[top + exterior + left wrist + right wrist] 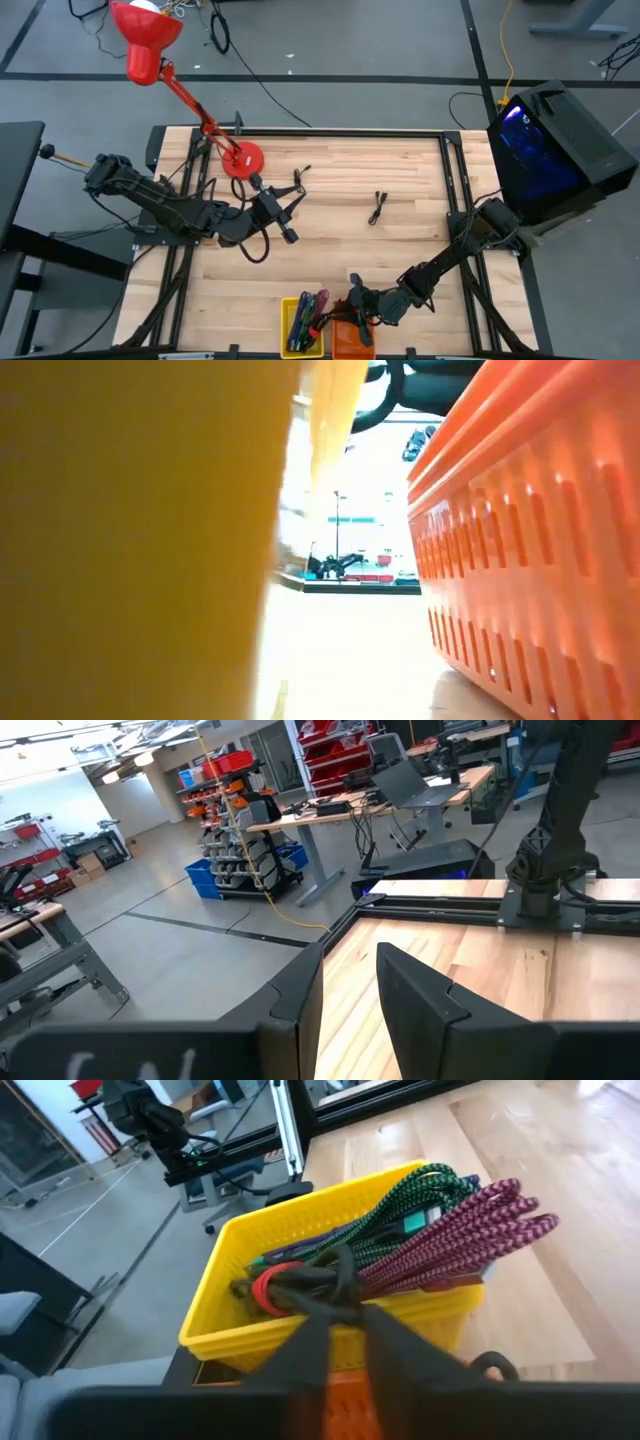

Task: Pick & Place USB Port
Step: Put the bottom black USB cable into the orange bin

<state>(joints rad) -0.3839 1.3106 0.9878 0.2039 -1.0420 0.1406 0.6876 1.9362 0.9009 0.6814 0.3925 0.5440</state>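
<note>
My right gripper (353,299) (340,1315) hovers over the orange bin (345,345) (342,1390) at the table's near edge, shut on a black USB cable (325,1285). Beside the orange bin stands a yellow bin (290,330) (300,1215) holding coiled red, green and purple braided cables (450,1240). Another black cable (378,207) lies loose on the wood mid-table. My left gripper (288,212) (350,990) is open over the table's left half and holds nothing. My right gripper pinches the bundled black cable (335,1295) between its two fingertips (310,1335). The cable is inside the yellow bin, at the wall next to the orange bin. A loop of it (490,1367) hangs off to one side.
A red desk lamp (240,158) stands on its base at the far left of the table. A small black cable (300,180) lies near my left gripper. A dark box with a blue glow (550,150) sits beyond the right edge. In the low view both bins (520,540) block the scene.
</note>
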